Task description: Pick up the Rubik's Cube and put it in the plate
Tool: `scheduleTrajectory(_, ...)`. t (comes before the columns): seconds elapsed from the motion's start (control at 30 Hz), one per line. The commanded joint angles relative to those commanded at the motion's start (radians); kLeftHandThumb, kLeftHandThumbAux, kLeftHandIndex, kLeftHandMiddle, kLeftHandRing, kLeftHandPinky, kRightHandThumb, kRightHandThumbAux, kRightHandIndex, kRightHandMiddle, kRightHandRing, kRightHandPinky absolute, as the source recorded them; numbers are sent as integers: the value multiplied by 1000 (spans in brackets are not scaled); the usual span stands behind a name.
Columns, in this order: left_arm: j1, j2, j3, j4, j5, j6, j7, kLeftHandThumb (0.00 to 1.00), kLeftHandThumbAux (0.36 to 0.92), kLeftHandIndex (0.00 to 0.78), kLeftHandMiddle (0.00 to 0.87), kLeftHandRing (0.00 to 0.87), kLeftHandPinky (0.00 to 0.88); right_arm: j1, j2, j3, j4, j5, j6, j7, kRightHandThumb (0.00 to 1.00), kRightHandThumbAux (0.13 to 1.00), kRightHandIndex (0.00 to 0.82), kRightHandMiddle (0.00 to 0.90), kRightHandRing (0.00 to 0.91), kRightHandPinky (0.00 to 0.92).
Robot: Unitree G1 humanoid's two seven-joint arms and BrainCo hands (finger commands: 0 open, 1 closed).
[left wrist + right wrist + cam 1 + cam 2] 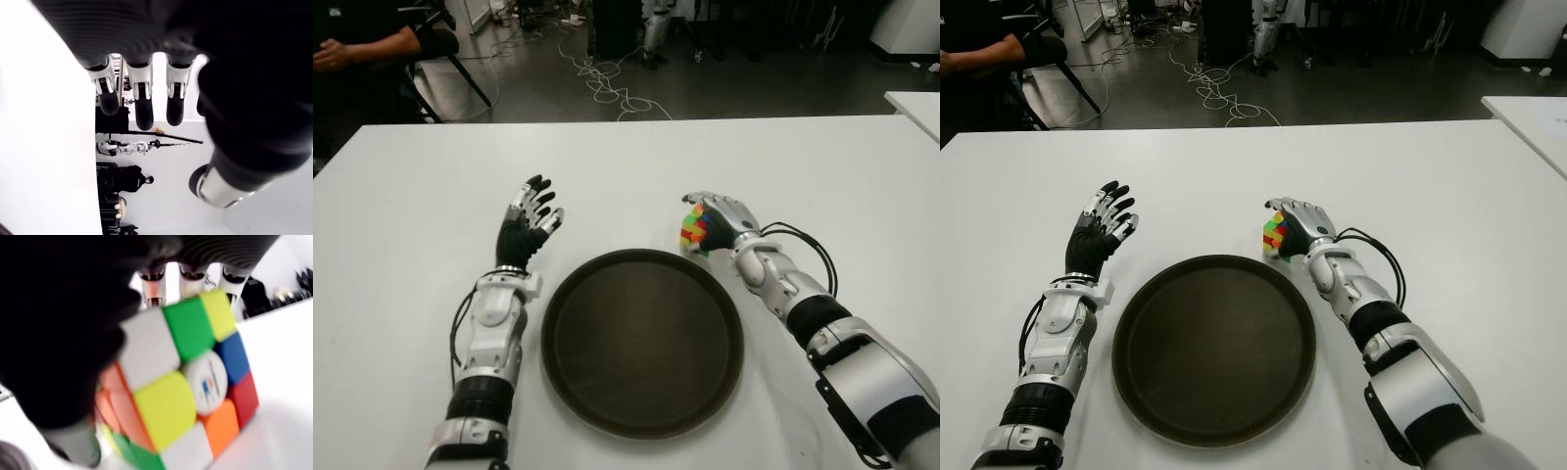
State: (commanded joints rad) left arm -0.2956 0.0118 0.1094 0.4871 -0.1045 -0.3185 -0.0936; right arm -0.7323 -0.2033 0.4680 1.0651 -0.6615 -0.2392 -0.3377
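Observation:
The Rubik's Cube (693, 228) stands on the white table (607, 166) just beyond the upper right rim of the dark round plate (641, 343). My right hand (724, 220) is open around it from the right, fingers reaching out past its far side and thumb on the near side. In the right wrist view the cube (186, 387) fills the space against the palm, with fingertips (190, 274) showing behind it. My left hand (530, 220) shows to the left of the plate with straight, spread fingers (142, 98) and nothing in it.
A seated person (352, 49) is at the far left behind the table. Cables (607, 88) lie on the floor beyond the table's far edge. A second white table's corner (915, 103) shows at the far right.

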Motion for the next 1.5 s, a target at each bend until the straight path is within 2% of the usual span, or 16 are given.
scheduleTrajectory(0.07,2,-1,0,-3,1,2,3,0,817,110,148,116,73,2,1,-4,-1,5,-7,-4,651,750,390,457,469,571)
scheduleTrajectory(0.1,2,-1,0,-4,1,2,4,0,814,112,148,116,70,2,1,-5,-1,7,-9,-5,719,728,402,464,513,615)
scheduleTrajectory(0.2,3,-5,2,-6,1,1,10,0,807,114,151,117,75,3,3,-10,3,13,-17,-11,802,700,417,475,611,686)
scheduleTrajectory(0.43,5,-4,0,-8,1,1,10,0,813,105,150,113,71,2,5,-13,6,15,-17,-13,842,686,423,482,683,728)
scheduleTrajectory(1.5,1,2,6,9,2,-2,9,0,814,104,145,110,72,1,8,-17,8,23,-18,-6,845,685,424,483,694,736)
